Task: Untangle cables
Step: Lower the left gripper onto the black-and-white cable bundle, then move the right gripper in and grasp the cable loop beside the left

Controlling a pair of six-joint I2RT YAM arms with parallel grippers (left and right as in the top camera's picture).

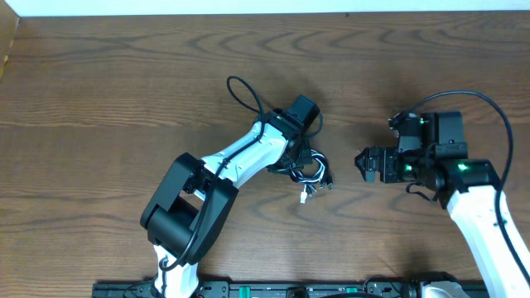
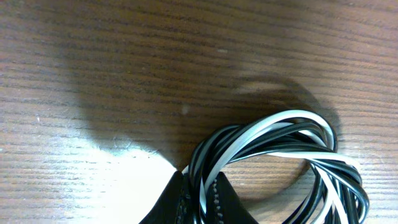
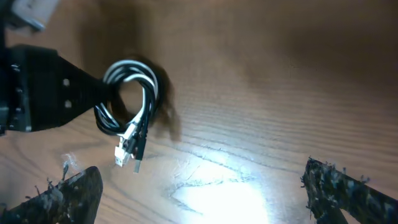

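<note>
Black and white thin cords [image 3: 129,93], coiled together on the brown wooden worktop [image 1: 124,83], are clenched in the jaws of the left arm [image 1: 248,153]. Their plug ends [image 3: 127,155] trail toward the front of the table, with the right arm [image 1: 464,178] (jaws spread, empty) nearby.
</note>
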